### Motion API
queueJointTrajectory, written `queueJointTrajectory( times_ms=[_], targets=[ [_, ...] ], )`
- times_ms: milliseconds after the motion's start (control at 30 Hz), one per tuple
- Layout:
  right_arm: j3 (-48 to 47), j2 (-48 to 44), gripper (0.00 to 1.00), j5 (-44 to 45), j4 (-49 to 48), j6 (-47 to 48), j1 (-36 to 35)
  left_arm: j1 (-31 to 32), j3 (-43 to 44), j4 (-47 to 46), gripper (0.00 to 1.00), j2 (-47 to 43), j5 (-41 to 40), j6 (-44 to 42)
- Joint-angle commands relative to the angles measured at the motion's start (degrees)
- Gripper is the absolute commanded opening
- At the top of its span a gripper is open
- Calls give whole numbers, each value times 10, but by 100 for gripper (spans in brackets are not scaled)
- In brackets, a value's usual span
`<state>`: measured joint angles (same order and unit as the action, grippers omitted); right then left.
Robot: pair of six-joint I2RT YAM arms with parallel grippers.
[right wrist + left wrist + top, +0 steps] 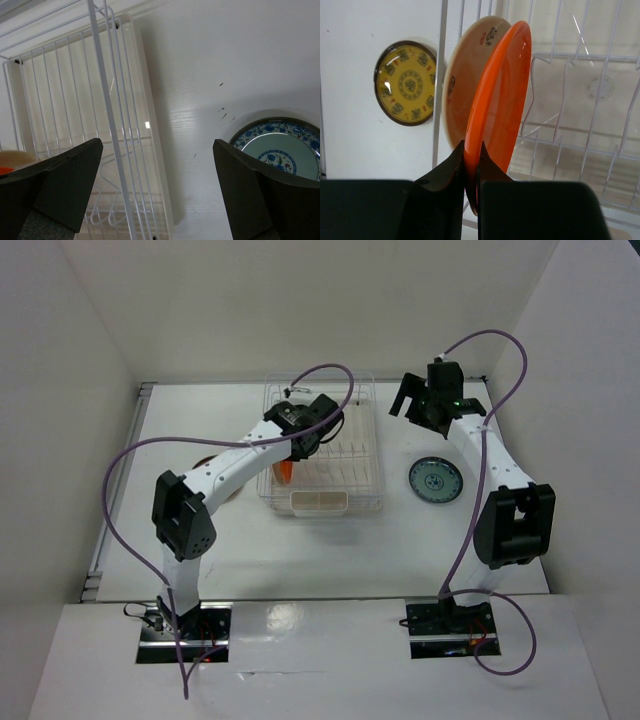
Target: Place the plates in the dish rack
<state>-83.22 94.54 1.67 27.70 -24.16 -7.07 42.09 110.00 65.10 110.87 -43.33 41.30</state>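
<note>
Left jaws pinching upright orange plate (500, 100) edge-on in dish rack (443, 20), right jaws spread.

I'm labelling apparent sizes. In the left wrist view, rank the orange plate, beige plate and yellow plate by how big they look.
By visible span:
1. orange plate, nearest, nearly edge-on.
2. beige plate, partly hidden behind it.
3. yellow plate, flat on the table, farther off.
Nearness may explain this; true sizes could match.
</note>
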Motion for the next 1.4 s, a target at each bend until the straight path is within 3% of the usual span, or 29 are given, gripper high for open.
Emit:
queueJointTrajectory(
  times_ms=[0, 567, 900, 1100, 1133, 1167, 1367],
  targets=[
    [-5, 6, 100, -1, 2, 4, 4, -8, -7, -11, 0, 10, 4, 34],
    [-16, 16, 100, -11, 8, 4, 4, -31, -65, -41, 0, 15, 45, 63],
    [-16, 16, 100, -22, 8, 10, 4, -41, -53, -39, 1, 22, 55, 57],
    [-11, 21, 100, -27, 8, 10, 4, -41, -36, -28, 29, 22, 50, 50],
    [-11, 21, 100, -32, 8, 10, 4, -41, -36, -28, 41, 22, 50, 50],
    [-11, 21, 100, -33, 8, 10, 4, -41, -36, -28, 46, 15, 50, 50],
    [-11, 21, 100, -38, 2, 10, 4, -41, -9, -22, 54, 9, 39, 32]
  ],
)
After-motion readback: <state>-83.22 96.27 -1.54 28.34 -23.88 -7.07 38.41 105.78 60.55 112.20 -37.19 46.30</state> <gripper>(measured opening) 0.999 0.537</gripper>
